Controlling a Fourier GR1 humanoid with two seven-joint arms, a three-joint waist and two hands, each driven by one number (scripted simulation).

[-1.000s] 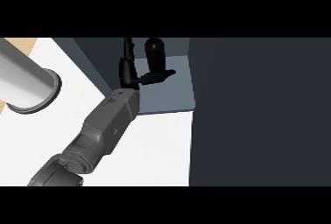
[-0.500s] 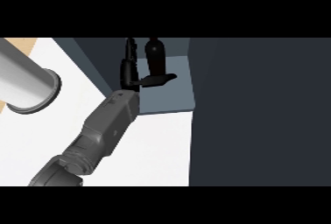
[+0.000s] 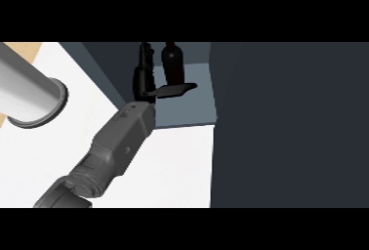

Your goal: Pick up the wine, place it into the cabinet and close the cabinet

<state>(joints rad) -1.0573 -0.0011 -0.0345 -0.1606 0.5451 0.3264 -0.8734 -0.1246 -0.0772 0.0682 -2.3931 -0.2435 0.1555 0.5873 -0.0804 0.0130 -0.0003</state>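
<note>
- The fingers (image 3: 143,73) of the one hand (image 3: 148,83) in view point straight up, pressed together, thumb (image 3: 173,90) jutting right; they curl round nothing.
- Which hand it is cannot be told; its grey forearm (image 3: 119,141) runs down-left over the white desk (image 3: 173,166).
- The wine (image 3: 172,66), a dark bottle, stands just right of the fingers in the cabinet (image 3: 187,105) opening, on its grey-blue floor.
- The dark cabinet door (image 3: 288,122) fills the right side.
- A grey cylinder (image 3: 25,90) lies at the left.

No readable text, labels, brands, numbers or signs anywhere.
</note>
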